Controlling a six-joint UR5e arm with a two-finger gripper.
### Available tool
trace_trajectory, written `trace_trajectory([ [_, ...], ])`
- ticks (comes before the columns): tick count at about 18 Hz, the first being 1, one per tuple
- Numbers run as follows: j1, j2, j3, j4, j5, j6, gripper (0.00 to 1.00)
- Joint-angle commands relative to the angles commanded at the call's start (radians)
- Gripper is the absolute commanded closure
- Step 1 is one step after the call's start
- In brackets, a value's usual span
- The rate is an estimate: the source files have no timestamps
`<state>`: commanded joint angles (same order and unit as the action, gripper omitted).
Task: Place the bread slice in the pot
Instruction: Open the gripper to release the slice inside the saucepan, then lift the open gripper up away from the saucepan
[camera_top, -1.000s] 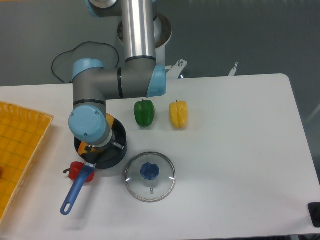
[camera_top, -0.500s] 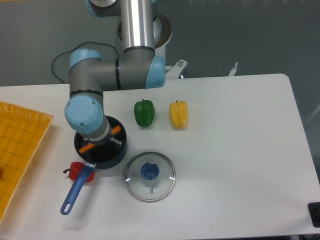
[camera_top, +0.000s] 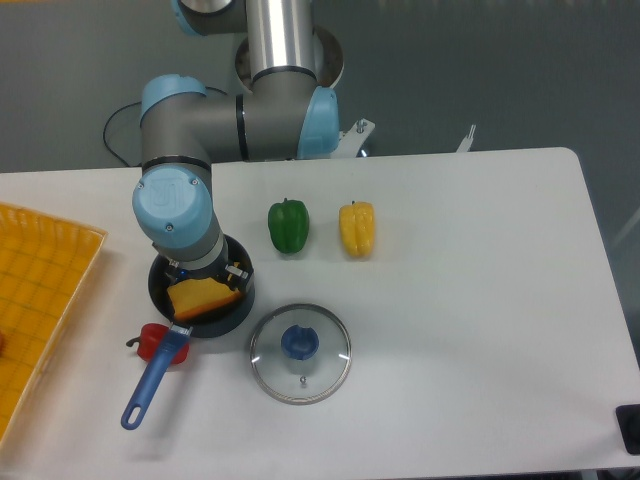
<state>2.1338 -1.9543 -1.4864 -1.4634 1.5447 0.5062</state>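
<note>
Yellow mesh tray (camera_top: 40, 300) at the far left, well apart from the pot (camera_top: 200, 305). Small red object (camera_top: 150, 342) just left of the pot's blue handle (camera_top: 152, 380), touching or nearly touching it. Dark round pot itself under the arm's wrist (camera_top: 178, 208), with the bread slice (camera_top: 203, 297) lying inside it, yellow-orange face up, orange crust along the lower edge. Glass lid (camera_top: 300, 352) with blue knob just right of the pot and nearer the camera. Green pepper (camera_top: 288, 225) up and right of the pot, yellow pepper (camera_top: 357, 229) further right again. White table (camera_top: 480, 320) beneath it all.

Gripper (camera_top: 205, 277) mostly hidden below the wrist, only small metal parts showing at the pot's rim; cannot tell whether the fingers are apart or together, or whether touching the slice at all.

Risks, as a judgement: slice possibly propped on the pot wall rather than flat, so liable to tip out if nudged; if fingers are clamped on it or snagged, a lift could drag it back out; a sideways pull could knock the rim and shift the pot towards the lid.

Arm pose: upright column behind, upper joints folded leftward, wrist pointing straight down over the pot's far half.
</note>
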Motion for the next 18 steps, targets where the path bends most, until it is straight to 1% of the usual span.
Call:
trace_trajectory([
  [3, 0.002, 0.012, 0.002, 0.014, 0.006, 0.0, 0.0],
  [5, 0.0, 0.02, 0.006, 0.058, 0.035, 0.026, 0.0],
  [6, 0.002, 0.026, 0.006, 0.084, 0.055, 0.066, 0.0],
  [7, 0.003, 0.035, 0.006, 0.09, 0.073, 0.127, 0.0],
  [8, 0.006, 0.043, 0.006, 0.091, 0.092, 0.193, 0.0],
  [10, 0.044, 0.073, 0.002, 0.091, 0.095, 0.308, 0.0],
  [11, 0.061, 0.086, 0.002, 0.091, 0.095, 0.343, 0.0],
  [13, 0.072, 0.092, 0.002, 0.097, 0.098, 0.426, 0.0],
  [15, 0.106, 0.097, 0.0, 0.11, 0.098, 0.526, 0.0],
  [16, 0.109, 0.097, 0.0, 0.112, 0.1, 0.544, 0.0],
  [18, 0.159, 0.1, -0.006, 0.117, 0.095, 0.555, 0.0],
])
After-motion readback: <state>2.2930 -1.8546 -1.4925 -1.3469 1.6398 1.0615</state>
